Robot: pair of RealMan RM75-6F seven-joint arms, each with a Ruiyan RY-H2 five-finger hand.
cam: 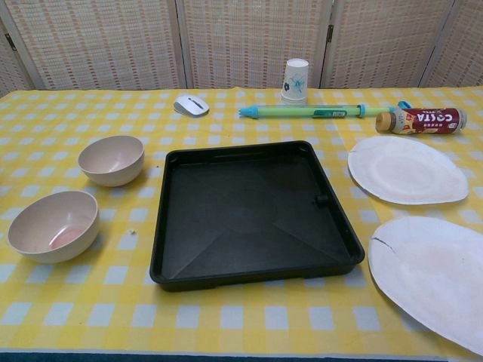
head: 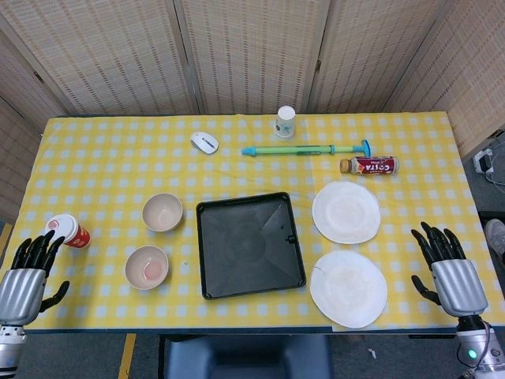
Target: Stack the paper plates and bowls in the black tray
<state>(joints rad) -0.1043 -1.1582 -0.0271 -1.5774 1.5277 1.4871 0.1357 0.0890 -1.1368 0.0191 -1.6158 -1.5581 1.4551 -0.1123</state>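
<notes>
A table (head: 102,142) in yellow-and-white checked cloth fills the frame. At its centre lies the black tray (head: 249,245), with nothing in it. Left of the tray stand two bowls: the upper bowl (head: 162,212) and the lower bowl (head: 147,267), whose inside has a pink patch. Right of the tray lie two paper plates, the upper plate (head: 346,212) and the lower plate (head: 348,288), near each other. The left hand (head: 27,272) at lower left and the right hand (head: 448,264) at lower right hold nothing, fingers apart.
</notes>
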